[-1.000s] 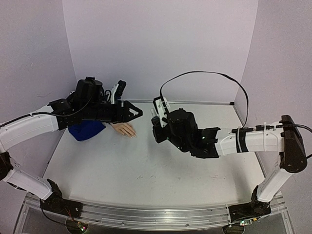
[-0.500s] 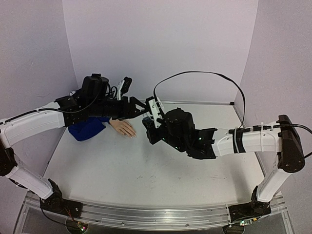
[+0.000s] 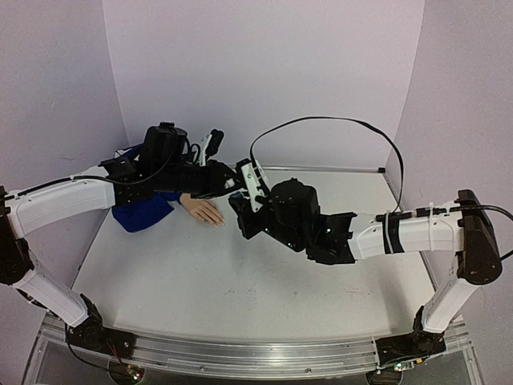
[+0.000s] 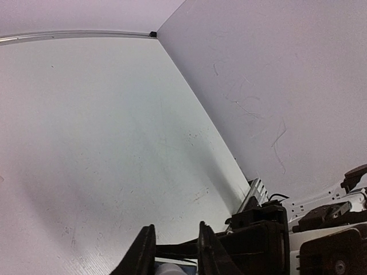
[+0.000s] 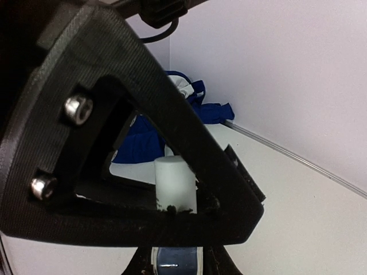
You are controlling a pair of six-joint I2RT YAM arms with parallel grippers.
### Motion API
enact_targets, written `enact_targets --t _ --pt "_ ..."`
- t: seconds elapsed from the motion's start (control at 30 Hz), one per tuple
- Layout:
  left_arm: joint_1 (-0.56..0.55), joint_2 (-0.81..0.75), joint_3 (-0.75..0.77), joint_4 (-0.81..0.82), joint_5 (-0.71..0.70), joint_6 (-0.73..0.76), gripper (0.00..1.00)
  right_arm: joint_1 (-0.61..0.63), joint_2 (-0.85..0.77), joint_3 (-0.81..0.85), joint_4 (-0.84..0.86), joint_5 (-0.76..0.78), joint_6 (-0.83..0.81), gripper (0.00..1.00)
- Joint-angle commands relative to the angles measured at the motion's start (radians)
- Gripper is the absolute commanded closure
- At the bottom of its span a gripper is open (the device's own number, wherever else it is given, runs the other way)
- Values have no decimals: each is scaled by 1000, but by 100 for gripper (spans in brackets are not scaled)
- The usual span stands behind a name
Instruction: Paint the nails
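Top view, left gripper [image 3: 235, 184]: tip to tip with right gripper [image 3: 240, 211] over the table [image 3: 200, 281], towards the rear.
Top view, nails [image 3: 218, 221]: on the hand [image 3: 202, 210] lying at the blue sleeve [image 3: 143, 215], just left of both grippers; too small to make out.
Left wrist, fingers: narrow gap, around white cap [image 4: 172, 268].
Right wrist, fingers: clamped on the blue base of the bottle [image 5: 175, 260]; cap upright, partly behind a left finger.

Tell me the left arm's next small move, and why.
Likely close the left fingers on the white cylindrical cap and twist it off. The right gripper holds the small blue-based bottle with that cap between the left fingers, and whether they grip it yet is unclear; painting needs the bottle open.
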Motion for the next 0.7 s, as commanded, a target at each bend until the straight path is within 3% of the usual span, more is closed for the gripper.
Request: enact_targets --t 0.0,0.1,0.17,0.23,0.3,0.37,0.43,0.53,0.67 --pt "-24 -2 44 56 58 18 80 4 -51 15 97 -13 10 100" --pt "-35 0 31 68 130 51 85 2 -82 1 116 -57 20 100" --pt "-37 0 18 96 205 72 87 -7 -114 -10 128 -166 23 100" --pt "-37 -1 10 120 288 101 91 -34 -157 -27 142 -393 29 100" --pt "-38 0 10 152 402 133 94 -96 -205 -58 201 -734 70 100" --pt "-44 -4 8 219 524 161 95 -149 -244 -100 347 -1067 160 100" --pt "-55 -8 4 282 604 167 96 -161 -274 -123 488 -1251 249 100" --pt "-66 0 16 340 668 165 97 -162 -290 -100 517 -1335 282 100" --pt "-69 7 27 368 671 162 98 -184 -304 -116 509 -1275 278 100"
